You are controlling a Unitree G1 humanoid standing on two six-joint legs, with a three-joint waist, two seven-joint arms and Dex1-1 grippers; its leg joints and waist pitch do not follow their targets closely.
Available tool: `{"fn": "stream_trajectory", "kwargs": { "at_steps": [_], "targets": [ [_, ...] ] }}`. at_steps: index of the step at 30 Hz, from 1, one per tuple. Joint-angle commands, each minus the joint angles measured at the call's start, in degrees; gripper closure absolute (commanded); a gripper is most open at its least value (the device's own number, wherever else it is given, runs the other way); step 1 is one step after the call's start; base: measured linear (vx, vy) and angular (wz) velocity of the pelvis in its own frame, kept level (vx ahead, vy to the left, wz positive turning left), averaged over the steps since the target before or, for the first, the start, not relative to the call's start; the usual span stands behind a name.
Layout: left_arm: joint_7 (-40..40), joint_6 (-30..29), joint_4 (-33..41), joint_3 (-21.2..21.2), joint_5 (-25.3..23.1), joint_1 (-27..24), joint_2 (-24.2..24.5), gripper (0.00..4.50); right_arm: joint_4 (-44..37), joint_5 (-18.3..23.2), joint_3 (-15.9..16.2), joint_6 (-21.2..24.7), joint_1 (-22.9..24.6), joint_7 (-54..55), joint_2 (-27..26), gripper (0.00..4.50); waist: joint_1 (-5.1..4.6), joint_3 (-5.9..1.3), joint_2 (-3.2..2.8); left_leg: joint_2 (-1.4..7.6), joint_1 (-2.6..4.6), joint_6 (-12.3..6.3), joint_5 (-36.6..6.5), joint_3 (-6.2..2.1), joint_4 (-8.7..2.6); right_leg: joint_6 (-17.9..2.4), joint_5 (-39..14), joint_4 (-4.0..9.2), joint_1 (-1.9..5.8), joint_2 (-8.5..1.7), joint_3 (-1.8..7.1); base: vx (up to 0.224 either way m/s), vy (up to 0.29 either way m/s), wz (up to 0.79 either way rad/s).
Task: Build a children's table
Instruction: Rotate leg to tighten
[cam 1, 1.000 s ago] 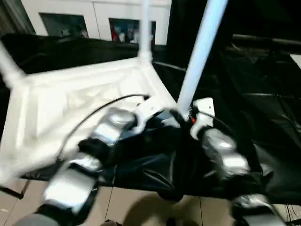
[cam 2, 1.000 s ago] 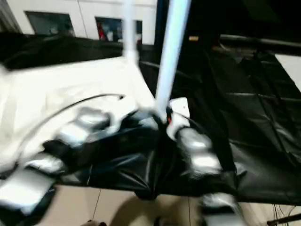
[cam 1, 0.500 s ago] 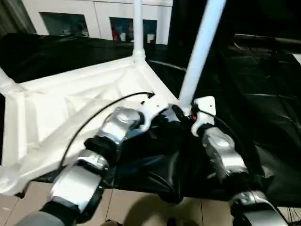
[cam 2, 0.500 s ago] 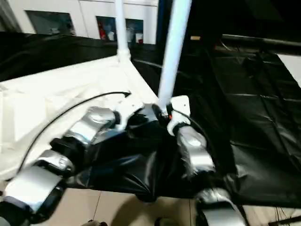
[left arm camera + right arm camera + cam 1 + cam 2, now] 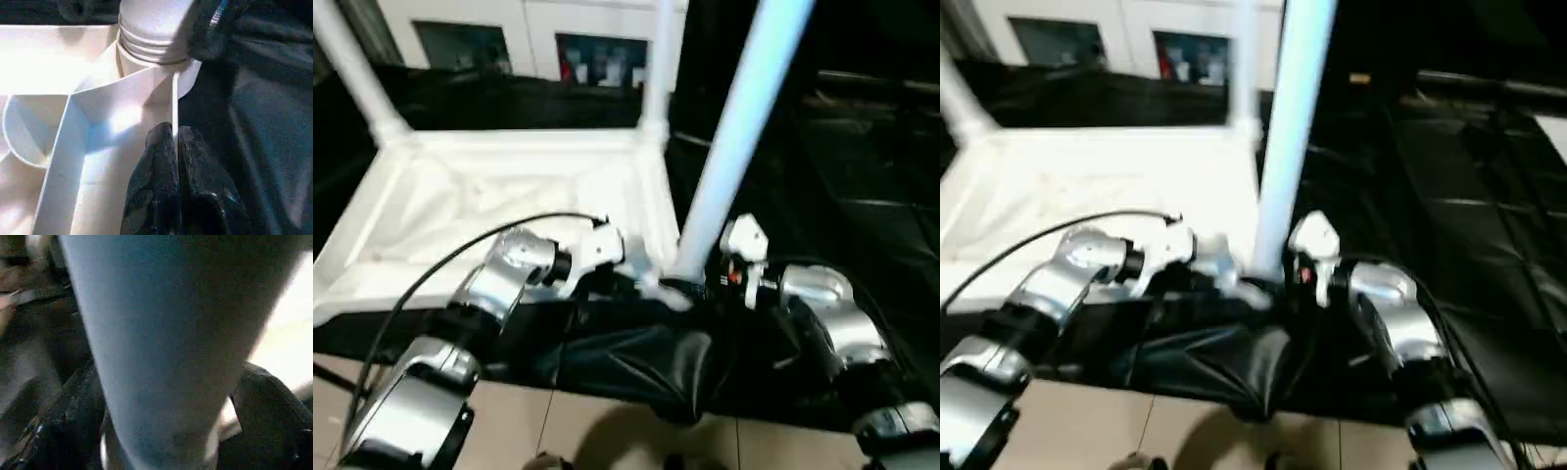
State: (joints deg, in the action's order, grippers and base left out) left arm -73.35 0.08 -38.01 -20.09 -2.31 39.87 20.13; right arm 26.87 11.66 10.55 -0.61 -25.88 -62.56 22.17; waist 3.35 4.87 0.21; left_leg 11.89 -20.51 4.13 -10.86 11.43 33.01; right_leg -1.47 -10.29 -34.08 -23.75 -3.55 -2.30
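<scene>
One children's table, inverted on black sheeting, three legs upright. Near-right leg seated in its corner socket. Left tool pinches the corner rim, likely steadying. Right tool straddles that leg, fingers spread, apparently releasing.

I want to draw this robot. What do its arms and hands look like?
Both arms are shiny silver tubes with rounded, ringed joints. The left arm has a thin black cable looping over it. The right arm has a small red mark near its white wrist block. Each hand is a gripper with two black, slightly rough fingers.
</scene>
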Motion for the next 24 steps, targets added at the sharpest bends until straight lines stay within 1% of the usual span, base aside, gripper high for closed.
{"fn": "stream_trajectory", "kwargs": {
  "at_steps": [1,3,4,5,7,10,12,13,14,17,22,24],
  "targets": [
    [-2.45,0.70,0.68,-1.45,0.55,-1.24,0.16,4.50,-1.64,1.13,1.25,0.73,0.80,-3.08,1.67,0.59,-0.26,-3.53,0.45,1.70,0.47,-5.73,-8.68,-0.23,-3.31,-14.94,-7.15,3.35,3.11,-3.66,2.31,0.000,0.000,0.00],
    [-2.42,0.85,0.39,-0.85,0.23,-1.18,0.45,4.50,-1.92,0.87,1.87,1.16,0.89,-4.54,2.41,0.59,-0.21,-3.56,0.54,1.53,0.27,-5.17,-8.62,-0.29,-3.28,-14.04,-8.23,3.41,3.27,-3.74,2.38,0.000,0.000,0.00],
    [-2.52,0.85,0.73,-0.65,0.14,-1.31,0.73,4.50,-2.11,0.76,1.87,1.64,0.91,-5.39,2.61,0.59,-0.28,-3.59,0.70,1.47,0.21,-5.19,-8.40,-0.30,-3.27,-13.84,-8.16,3.38,3.29,-3.68,2.36,0.000,0.000,0.00],
    [-2.53,0.79,1.09,-0.40,0.05,-1.43,1.06,4.50,-2.24,0.56,1.76,2.12,0.91,-6.18,2.73,0.59,-0.31,-3.61,0.72,1.39,0.07,-5.24,-7.99,-0.39,-3.25,-13.62,-8.08,3.32,3.40,-3.68,2.32,0.000,0.000,0.00],
    [-2.62,0.62,1.25,-0.30,0.12,-1.44,1.18,4.50,-2.24,0.36,1.65,2.21,0.89,-6.18,2.64,0.59,-0.37,-3.65,0.73,1.34,0.11,-5.47,-7.20,-0.34,-3.15,-13.46,-7.64,3.33,3.31,-3.64,2.33,0.000,0.000,0.00],
    [-2.51,0.53,1.42,-0.35,0.32,-1.40,1.24,4.50,-1.78,0.50,1.20,2.33,0.59,-5.82,2.23,0.96,-0.37,-3.71,0.75,1.34,0.13,-5.67,-6.42,-0.34,-3.10,-13.63,-6.77,3.20,3.27,-3.59,2.30,0.000,0.000,0.00],
    [-2.50,0.52,1.50,-0.40,0.44,-1.42,1.28,4.50,-1.71,0.81,0.98,2.35,0.44,-5.65,2.04,1.02,-0.38,-3.68,0.80,1.32,0.06,-5.75,-6.26,-0.33,-3.09,-13.71,-6.45,3.18,3.28,-3.56,2.29,0.000,0.000,0.00],
    [-2.49,0.51,1.55,-0.39,0.46,-1.47,1.23,4.50,-1.82,1.42,0.83,2.73,0.32,-5.79,1.89,1.20,-0.36,-3.69,0.74,1.34,0.13,-5.86,-6.28,-0.32,-3.09,-13.79,-6.44,3.17,3.24,-3.53,2.25,0.000,0.000,0.00],
    [-2.49,0.51,1.55,-0.39,0.46,-1.47,1.23,4.50,-1.83,1.43,0.83,2.74,0.32,-5.80,1.89,1.20,-0.34,-3.69,0.74,1.34,0.12,-5.89,-6.21,-0.34,-3.10,-13.83,-6.37,3.15,3.28,-3.52,2.25,0.000,0.000,0.00],
    [-2.54,0.48,1.59,-0.33,0.48,-1.54,1.14,4.50,-2.05,1.72,1.01,2.92,0.45,-6.28,2.07,1.52,-0.32,-3.72,0.73,1.37,0.17,-5.89,-6.25,-0.31,-3.07,-13.91,-6.34,3.14,3.26,-3.56,2.25,0.000,0.000,0.00],
    [-2.67,0.15,1.79,-0.38,0.53,-1.69,1.20,4.50,-2.60,1.78,0.66,3.61,0.99,-7.27,2.04,1.76,-0.27,-3.76,0.75,1.33,0.08,-6.06,-5.79,-0.30,-3.00,-14.02,-5.38,3.01,3.31,-3.54,2.24,0.000,0.000,0.00],
    [-2.72,0.11,1.87,-0.46,0.52,-1.80,1.28,4.50,-2.75,1.72,0.66,3.69,1.25,-7.18,1.96,1.80,-0.26,-3.76,0.65,1.33,0.11,-6.07,-5.76,-0.29,-2.99,-14.06,-5.28,3.02,3.30,-3.52,2.22,0.000,0.000,0.00]
  ]
}}
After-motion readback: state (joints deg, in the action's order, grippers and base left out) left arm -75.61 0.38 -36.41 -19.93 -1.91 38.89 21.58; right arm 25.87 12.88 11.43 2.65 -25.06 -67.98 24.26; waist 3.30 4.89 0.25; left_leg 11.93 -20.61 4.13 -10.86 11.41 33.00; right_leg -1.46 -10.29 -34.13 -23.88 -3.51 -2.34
